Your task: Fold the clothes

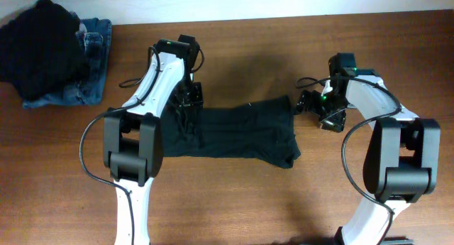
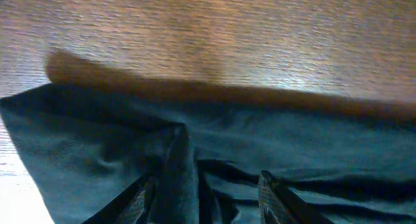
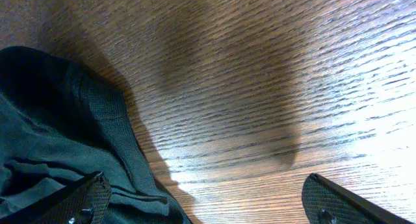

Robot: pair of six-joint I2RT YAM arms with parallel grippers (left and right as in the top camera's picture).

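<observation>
T-shirt (image 1: 241,131) lengthwise left-right across table (image 1: 284,202)

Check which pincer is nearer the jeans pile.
Left. The left pincer is over the T-shirt's end nearest the jeans; the right pincer sits past the shirt's opposite end.

The overhead cam looks straight down on the whole table (image 1: 234,202), taking in both arms from far back. Left wrist cam sits super close, aimed down past its fingers (image 2: 276,195) at the dark T-shirt (image 2: 195,152). Right wrist cam's just as low, catching the same shirt's edge plus bare wood.
</observation>
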